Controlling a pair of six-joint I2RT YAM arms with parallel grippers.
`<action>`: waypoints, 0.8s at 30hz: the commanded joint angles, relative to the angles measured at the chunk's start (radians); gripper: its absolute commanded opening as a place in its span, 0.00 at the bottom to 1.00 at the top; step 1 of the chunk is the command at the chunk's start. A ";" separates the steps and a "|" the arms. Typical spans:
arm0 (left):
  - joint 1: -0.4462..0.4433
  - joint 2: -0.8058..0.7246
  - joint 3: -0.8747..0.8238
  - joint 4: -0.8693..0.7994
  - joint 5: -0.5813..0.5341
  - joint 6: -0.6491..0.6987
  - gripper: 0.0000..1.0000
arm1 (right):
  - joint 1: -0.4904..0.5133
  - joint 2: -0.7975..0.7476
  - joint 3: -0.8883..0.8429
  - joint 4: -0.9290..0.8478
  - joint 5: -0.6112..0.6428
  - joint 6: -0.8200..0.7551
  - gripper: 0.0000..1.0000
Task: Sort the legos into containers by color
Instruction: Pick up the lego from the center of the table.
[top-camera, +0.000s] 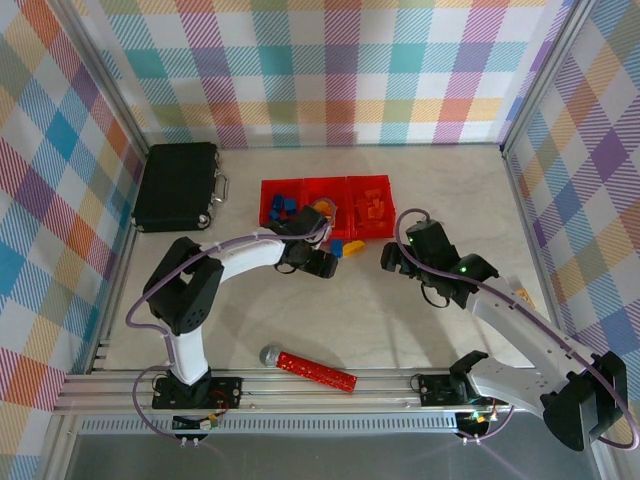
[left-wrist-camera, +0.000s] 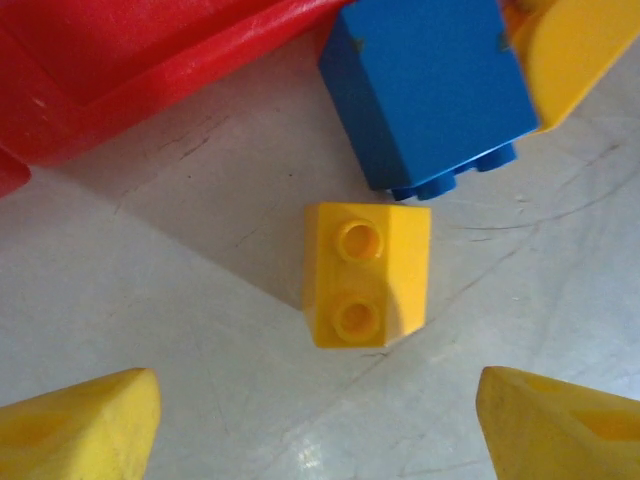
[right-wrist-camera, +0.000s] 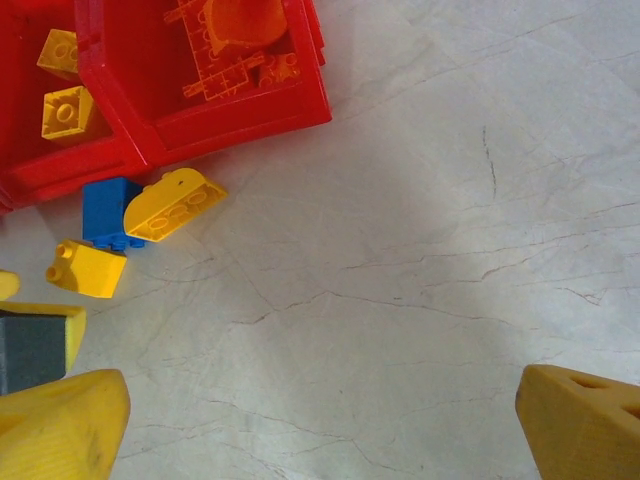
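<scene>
As seen from above, nearest the rail: long red patterned tube with a round grey end, flat on the table (top-camera: 400, 320). Farther in, left gripper (left-wrist-camera: 320, 430) spread wide, gripping nothing, fingertips either side of a small yellow two-stud brick (left-wrist-camera: 367, 275) without touching. Alongside, right gripper (right-wrist-camera: 320, 430) gaping fully, empty. Just beyond, blue brick (left-wrist-camera: 430, 90) and yellow sloped brick (right-wrist-camera: 175, 205) touching, just before the red containers (right-wrist-camera: 250, 118). Inside: blue bricks (top-camera: 282, 207) left, yellow bricks (right-wrist-camera: 62, 110) middle, orange pieces (right-wrist-camera: 235, 40) right. Far left, black case (top-camera: 178, 187).
</scene>
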 joint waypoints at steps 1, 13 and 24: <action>-0.012 0.030 0.037 0.024 -0.028 -0.010 0.79 | -0.006 -0.020 0.001 -0.025 0.020 -0.014 0.99; -0.028 0.097 0.077 0.059 -0.020 -0.025 0.75 | -0.006 -0.003 0.017 -0.011 0.001 -0.005 0.99; -0.029 0.152 0.110 0.052 -0.022 -0.055 0.64 | -0.006 -0.006 0.012 -0.008 0.000 0.006 0.99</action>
